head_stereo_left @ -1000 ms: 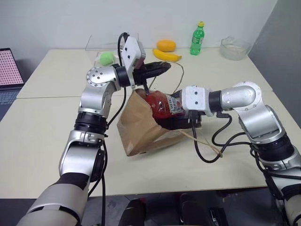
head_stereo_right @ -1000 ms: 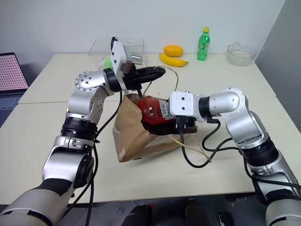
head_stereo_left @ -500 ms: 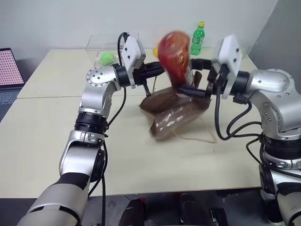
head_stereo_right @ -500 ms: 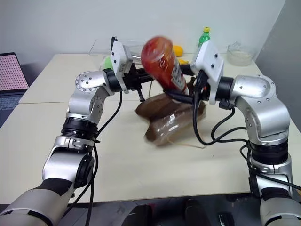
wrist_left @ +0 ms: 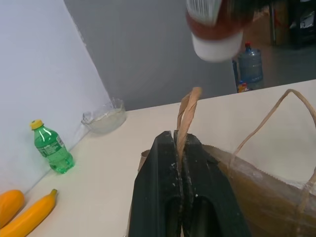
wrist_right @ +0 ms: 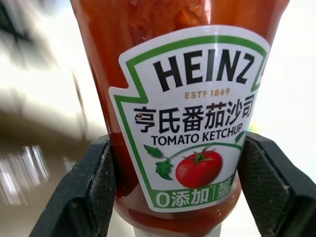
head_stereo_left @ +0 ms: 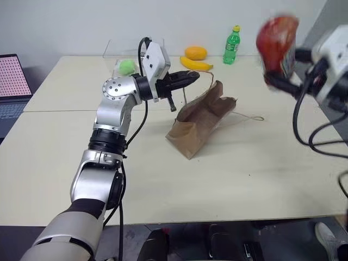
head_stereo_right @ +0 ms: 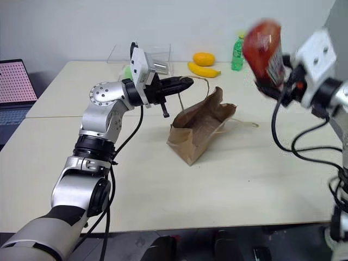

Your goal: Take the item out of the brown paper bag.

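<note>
The pale table (head_stereo_left: 163,179) spreads across the head views, and near its middle lies the brown paper bag (head_stereo_left: 198,122), crumpled and tipped on its side with its mouth up toward one o'clock. The left gripper (head_stereo_left: 187,79) reaches in level from nine o'clock above the bag, its two black fingers pressed together on one thin twisted-paper handle (wrist_left: 183,116) of the bag; the wrist view shows the strip pinched flat between the closed jaws. A second loop handle (head_stereo_left: 247,117) trails loose on the table at three o'clock of the bag. The ketchup bottle (head_stereo_left: 277,44) is out of the bag, held high in the air at about two o'clock from it, well apart, cap end down and blurred. The right gripper (wrist_right: 175,177) has it by the lower body, jaws spread wide with a pad on each side of the white label. Along the far edge at twelve o'clock sit a clear plastic box (head_stereo_left: 128,51) with a green ball (head_stereo_left: 127,67) beside it, a banana (head_stereo_left: 193,63), an orange fruit (head_stereo_left: 195,52) and a green soda bottle (head_stereo_left: 231,45). A laptop (head_stereo_left: 11,81) shows at ten o'clock.
</note>
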### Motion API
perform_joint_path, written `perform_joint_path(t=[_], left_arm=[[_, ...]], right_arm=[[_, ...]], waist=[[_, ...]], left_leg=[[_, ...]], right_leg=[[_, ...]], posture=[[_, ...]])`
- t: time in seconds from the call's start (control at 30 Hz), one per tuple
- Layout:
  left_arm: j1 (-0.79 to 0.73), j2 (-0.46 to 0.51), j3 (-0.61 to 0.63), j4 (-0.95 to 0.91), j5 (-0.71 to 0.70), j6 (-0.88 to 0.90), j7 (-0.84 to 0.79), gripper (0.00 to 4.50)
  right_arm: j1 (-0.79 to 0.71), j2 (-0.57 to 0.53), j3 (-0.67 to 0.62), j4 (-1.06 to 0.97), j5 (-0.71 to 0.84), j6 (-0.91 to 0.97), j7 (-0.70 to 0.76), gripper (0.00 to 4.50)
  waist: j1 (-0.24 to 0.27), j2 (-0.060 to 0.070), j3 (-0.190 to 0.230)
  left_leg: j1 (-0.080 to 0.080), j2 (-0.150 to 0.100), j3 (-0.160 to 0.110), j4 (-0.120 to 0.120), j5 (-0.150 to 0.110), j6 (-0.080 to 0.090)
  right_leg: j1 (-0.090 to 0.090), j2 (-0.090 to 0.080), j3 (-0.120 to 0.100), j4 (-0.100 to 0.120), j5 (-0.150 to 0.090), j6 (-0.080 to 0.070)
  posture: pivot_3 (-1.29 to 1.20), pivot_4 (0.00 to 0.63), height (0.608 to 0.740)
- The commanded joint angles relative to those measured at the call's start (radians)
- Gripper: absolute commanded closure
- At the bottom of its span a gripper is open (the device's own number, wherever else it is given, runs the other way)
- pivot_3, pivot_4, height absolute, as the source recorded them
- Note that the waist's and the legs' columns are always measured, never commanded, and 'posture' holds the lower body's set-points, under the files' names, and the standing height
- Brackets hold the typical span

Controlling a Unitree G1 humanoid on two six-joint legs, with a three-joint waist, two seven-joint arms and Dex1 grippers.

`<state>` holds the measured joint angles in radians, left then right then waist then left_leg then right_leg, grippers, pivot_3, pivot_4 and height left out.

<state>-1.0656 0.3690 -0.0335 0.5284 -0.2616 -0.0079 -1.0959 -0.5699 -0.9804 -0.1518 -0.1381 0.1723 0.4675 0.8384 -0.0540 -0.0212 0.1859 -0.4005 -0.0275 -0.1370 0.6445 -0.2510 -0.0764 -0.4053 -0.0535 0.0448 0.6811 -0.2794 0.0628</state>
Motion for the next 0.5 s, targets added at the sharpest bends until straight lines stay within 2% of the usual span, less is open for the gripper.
perform_joint_path(t=[0.03,0.27,0.47,0.5], left_arm=[[-0.03,0.009,0.014,-0.011,0.0,-0.017,0.002,4.5],[-0.032,0.01,0.013,-0.008,0.001,-0.016,0.003,4.5],[-0.029,0.01,0.013,-0.012,0.001,-0.013,0.004,4.5],[-0.028,0.01,0.013,-0.013,0.001,-0.013,0.004,4.5]], right_arm=[[0.12,-0.095,0.03,0.096,-0.152,-0.227,0.003,1.41],[0.221,-0.127,0.164,0.188,-0.316,-0.394,0.008,1.41],[0.226,-0.12,0.262,0.211,-0.386,-0.434,0.06,1.41],[0.224,-0.123,0.274,0.221,-0.404,-0.448,0.061,1.06]], waist=[[-0.001,0.0,0.0],[-0.027,0.002,0.001],[-0.026,0.002,0.001],[-0.026,0.002,0.001]], left_leg=[[0.0,0.0,0.0,0.0,0.0,0.0],[0.002,0.002,0.003,0.0,0.0,0.0],[0.001,0.001,0.002,0.001,0.0,0.0],[0.001,0.001,0.002,0.001,0.0,0.0]], right_leg=[[0.0,0.0,0.0,0.0,0.0,0.0],[0.0,0.0,0.002,0.001,0.0,0.0],[0.0,0.0,0.002,0.001,0.0,0.0],[0.0,0.0,0.002,0.001,0.0,0.0]], posture=[[0.0,0.15,0.74],[0.0,0.15,0.74],[0.0,0.15,0.74],[0.0,0.15,0.74]])
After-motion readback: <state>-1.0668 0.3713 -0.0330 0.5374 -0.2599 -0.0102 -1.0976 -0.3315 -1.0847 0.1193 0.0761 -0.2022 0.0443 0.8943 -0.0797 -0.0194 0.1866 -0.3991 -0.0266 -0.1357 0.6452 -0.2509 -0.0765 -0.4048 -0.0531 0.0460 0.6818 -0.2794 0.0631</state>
